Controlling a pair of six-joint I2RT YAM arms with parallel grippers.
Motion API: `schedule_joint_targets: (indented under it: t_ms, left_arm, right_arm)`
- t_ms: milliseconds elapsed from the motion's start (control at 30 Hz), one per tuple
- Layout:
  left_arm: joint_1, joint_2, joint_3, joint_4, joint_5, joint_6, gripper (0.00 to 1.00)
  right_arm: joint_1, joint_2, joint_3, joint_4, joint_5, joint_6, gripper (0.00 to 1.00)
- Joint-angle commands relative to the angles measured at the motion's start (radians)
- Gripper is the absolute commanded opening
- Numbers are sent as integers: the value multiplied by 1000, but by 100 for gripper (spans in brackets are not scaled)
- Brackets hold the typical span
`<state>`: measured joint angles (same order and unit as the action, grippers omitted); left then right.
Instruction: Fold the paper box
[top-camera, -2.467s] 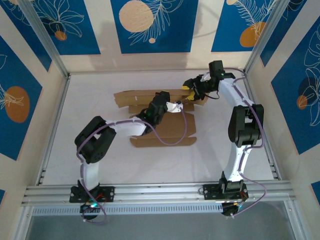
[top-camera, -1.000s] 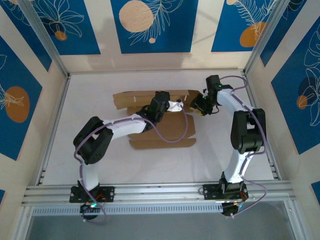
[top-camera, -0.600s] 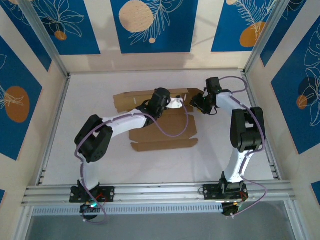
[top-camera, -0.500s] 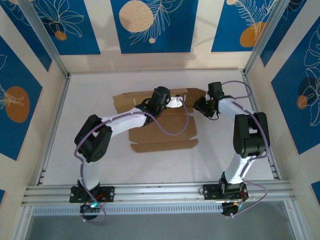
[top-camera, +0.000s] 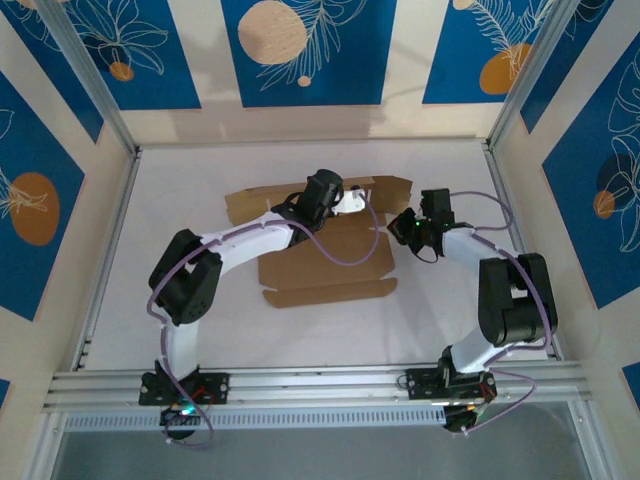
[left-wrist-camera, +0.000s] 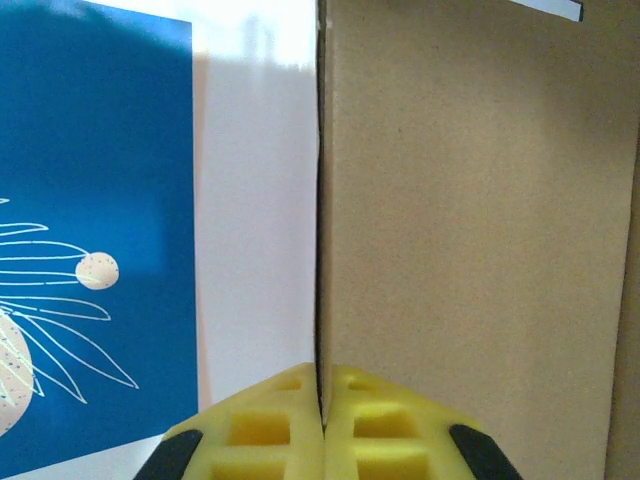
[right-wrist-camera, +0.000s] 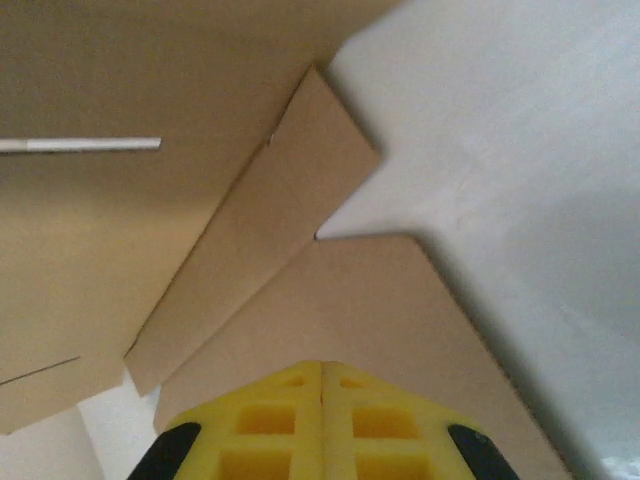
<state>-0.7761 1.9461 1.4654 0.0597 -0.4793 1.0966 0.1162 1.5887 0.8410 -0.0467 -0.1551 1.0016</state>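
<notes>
Seen from above, the paper box (top-camera: 330, 268) is lying mostly flat near the middle of a white table (top-camera: 180, 180). It is a brown die-cut sheet, with its long far panel running left to right and a near flap pointing towards the arm bases.

The left arm is reaching diagonally over the sheet, and the left gripper (top-camera: 350, 200) is sitting at the far panel, right of its middle. In the left wrist view, the left gripper (left-wrist-camera: 322, 385) is pinching the cardboard. Its two yellow fingertips (left-wrist-camera: 270, 420) are pressing together, and the thin edge of a raised panel of the paper box (left-wrist-camera: 470, 230) is running straight into the seam between them. That panel is standing upright on the right side of the view. A blue wall panel with a white leaf pattern (left-wrist-camera: 90, 200) is showing behind it on the left.

The right arm is bending in from the right, and the right gripper (top-camera: 403, 224) is sitting just beside the sheet's right edge, near the far right corner. In the right wrist view, the right gripper (right-wrist-camera: 322, 375) is fully closed, its yellow pads (right-wrist-camera: 270, 410) meeting with no gap. An angled brown flap of the paper box (right-wrist-camera: 340, 290) is lying directly beyond the tips. Whether the tips are touching that flap cannot be told.
</notes>
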Motion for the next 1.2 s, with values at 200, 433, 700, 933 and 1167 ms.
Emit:
schedule_joint_targets:
  t_ms: [200, 433, 700, 933, 1167]
  left_arm:
    - [7, -19, -26, -63, 44, -17, 0]
    - [8, -35, -36, -67, 65, -25, 0]
    - [8, -39, -48, -67, 73, -46, 0]
    - [7, -38, -37, -79, 72, -70, 0]
    - [6, -37, -27, -99, 85, -119, 0]
  right_arm:
    - [-25, 229, 319, -150, -54, -110, 0]
    - [-26, 359, 505, -298, 34, -203, 10]
    - [0, 430, 592, -436, 123, -274, 26]
    - [13, 471, 598, -463, 114, -304, 48]
    - [28, 503, 588, -407, -3, -312, 57]
